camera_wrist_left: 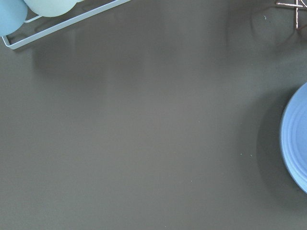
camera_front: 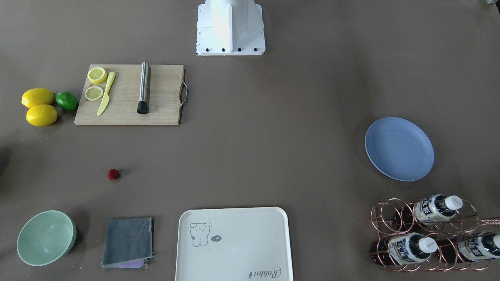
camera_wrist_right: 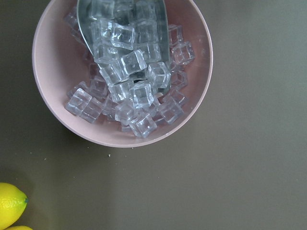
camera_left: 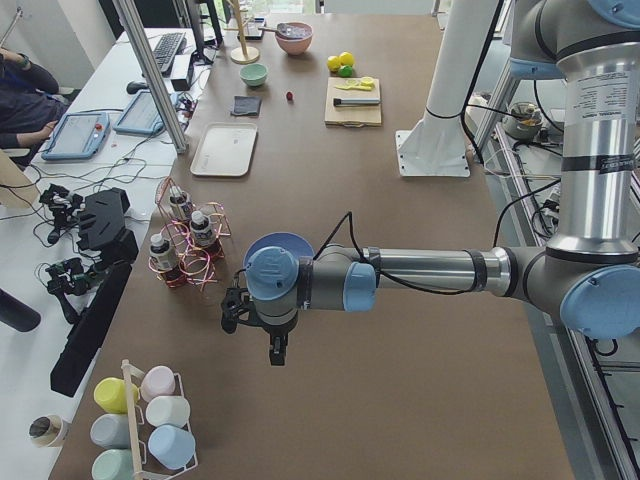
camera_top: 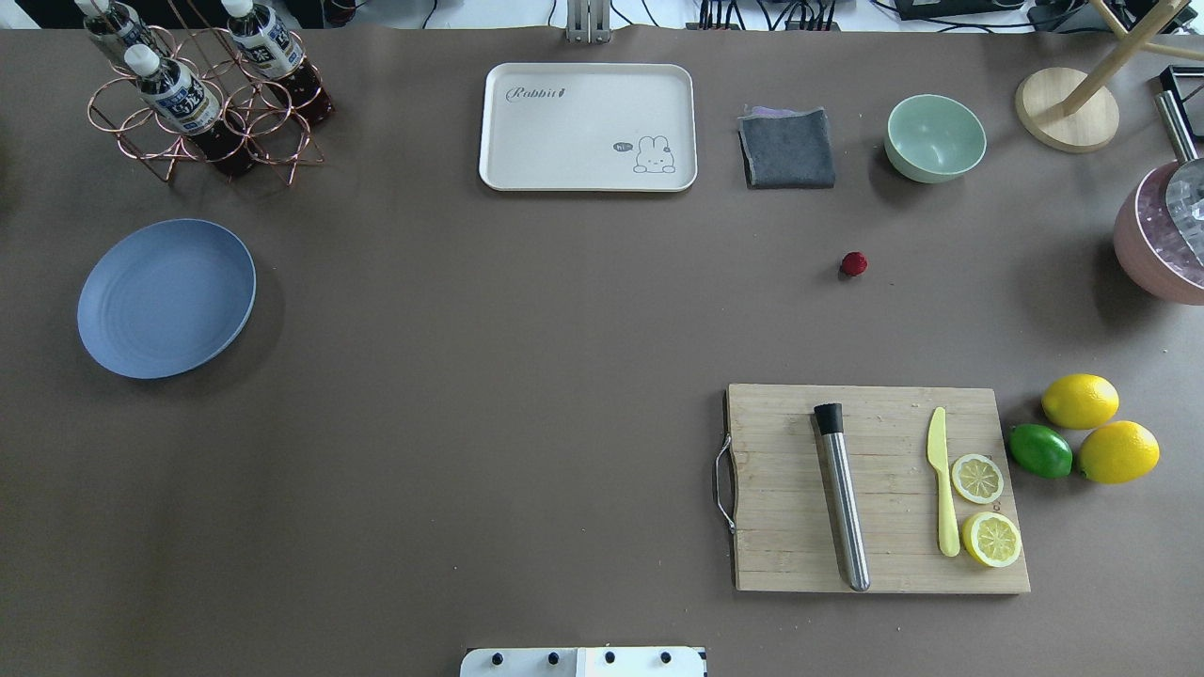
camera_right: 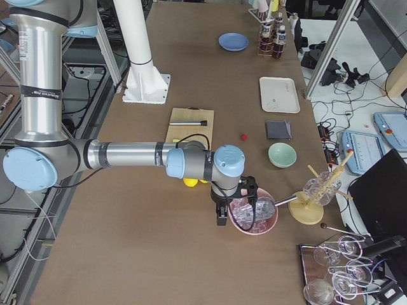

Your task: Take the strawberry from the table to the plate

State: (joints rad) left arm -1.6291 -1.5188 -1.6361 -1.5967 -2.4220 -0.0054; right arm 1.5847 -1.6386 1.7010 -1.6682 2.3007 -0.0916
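The strawberry, small and dark red, lies alone on the table between the cutting board and the mint bowl. Far across the table rests the light-blue plate, with nothing on it. My left gripper hangs over the table just outside the plate, whose edge shows in the left wrist view. My right gripper hovers by a pink bowl of ice cubes, well away from the strawberry. I cannot tell whether either gripper is open or shut.
A wooden cutting board carries a steel muddler, a yellow knife and lemon slices. Two lemons and a lime lie beside it. A mint bowl, grey cloth, white tray and copper bottle rack line the far edge.
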